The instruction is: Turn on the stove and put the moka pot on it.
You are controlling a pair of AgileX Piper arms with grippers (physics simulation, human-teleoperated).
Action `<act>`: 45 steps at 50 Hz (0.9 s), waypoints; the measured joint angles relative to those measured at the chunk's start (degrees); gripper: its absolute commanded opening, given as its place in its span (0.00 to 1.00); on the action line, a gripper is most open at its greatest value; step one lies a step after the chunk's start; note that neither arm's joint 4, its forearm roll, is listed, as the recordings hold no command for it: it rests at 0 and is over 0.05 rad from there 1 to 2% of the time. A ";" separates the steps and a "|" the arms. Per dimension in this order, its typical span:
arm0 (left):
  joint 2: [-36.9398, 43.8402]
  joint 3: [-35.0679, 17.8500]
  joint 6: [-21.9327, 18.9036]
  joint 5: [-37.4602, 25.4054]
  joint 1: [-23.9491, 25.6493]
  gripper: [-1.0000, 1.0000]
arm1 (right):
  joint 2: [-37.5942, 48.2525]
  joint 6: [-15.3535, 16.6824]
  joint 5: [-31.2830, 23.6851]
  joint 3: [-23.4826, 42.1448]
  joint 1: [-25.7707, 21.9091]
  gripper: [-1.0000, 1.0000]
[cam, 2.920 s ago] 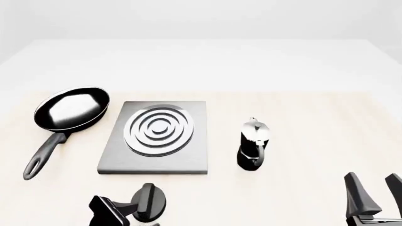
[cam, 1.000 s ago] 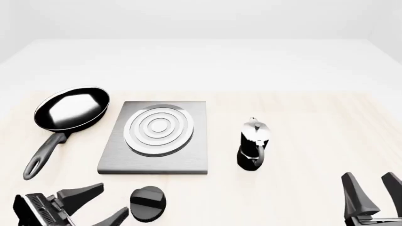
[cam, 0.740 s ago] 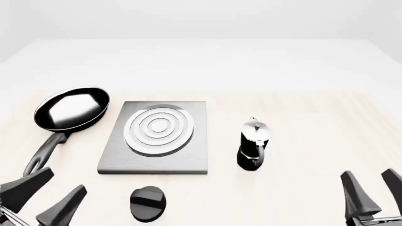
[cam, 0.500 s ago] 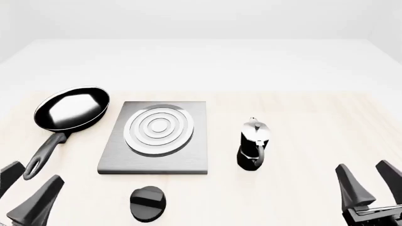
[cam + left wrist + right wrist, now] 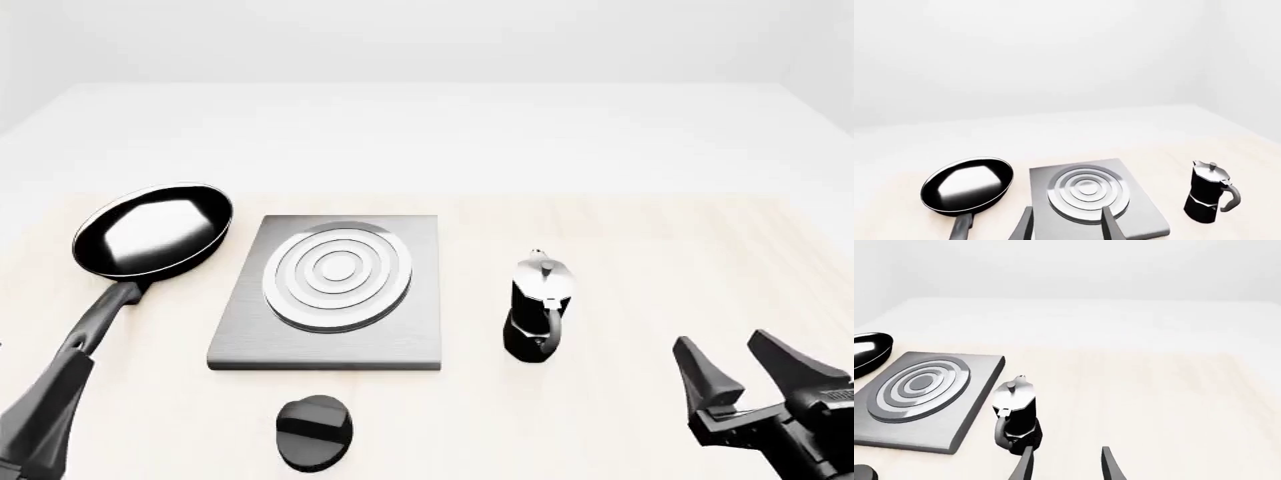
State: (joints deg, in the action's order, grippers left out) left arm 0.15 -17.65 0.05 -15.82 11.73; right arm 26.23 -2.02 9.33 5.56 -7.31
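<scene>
The stove is a dark-grey plate (image 5: 327,295) with silver burner rings, and its round black knob (image 5: 315,432) lies apart, in front of it. The moka pot (image 5: 538,305) stands upright on the table right of the plate. My left gripper (image 5: 1067,210) is open and empty. In the front view only one of its fingers (image 5: 47,405) shows, at the lower left edge, well left of the knob. My right gripper (image 5: 727,345) is open and empty, to the right of the pot and nearer than it. In the right wrist view the pot (image 5: 1016,412) stands just beyond the fingers (image 5: 1025,465).
A black frying pan (image 5: 147,232) with a long handle (image 5: 83,335) lies left of the plate, its handle end near my left finger. Light wooden tabletop (image 5: 641,250) stretches right of and behind the pot.
My left gripper has pulled away from the knob and swung left to the frame's lower left edge. My right gripper has moved left and tilted toward the moka pot. The knob has been turned; the other objects have not moved.
</scene>
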 measured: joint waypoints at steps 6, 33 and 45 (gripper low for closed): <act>-0.07 0.17 0.04 0.52 -0.56 1.00 | 3.42 -1.72 2.84 -0.61 -0.39 1.00; -0.14 -0.42 -0.08 0.48 -1.97 1.00 | 10.95 -7.74 9.34 -4.23 -6.58 1.00; -0.15 -1.20 -0.34 -0.34 -2.26 1.00 | 22.90 -8.36 21.20 -4.93 -10.01 1.00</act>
State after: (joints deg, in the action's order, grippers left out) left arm 0.00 -18.85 -0.29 -16.16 9.47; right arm 49.13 -10.38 30.52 0.63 -17.33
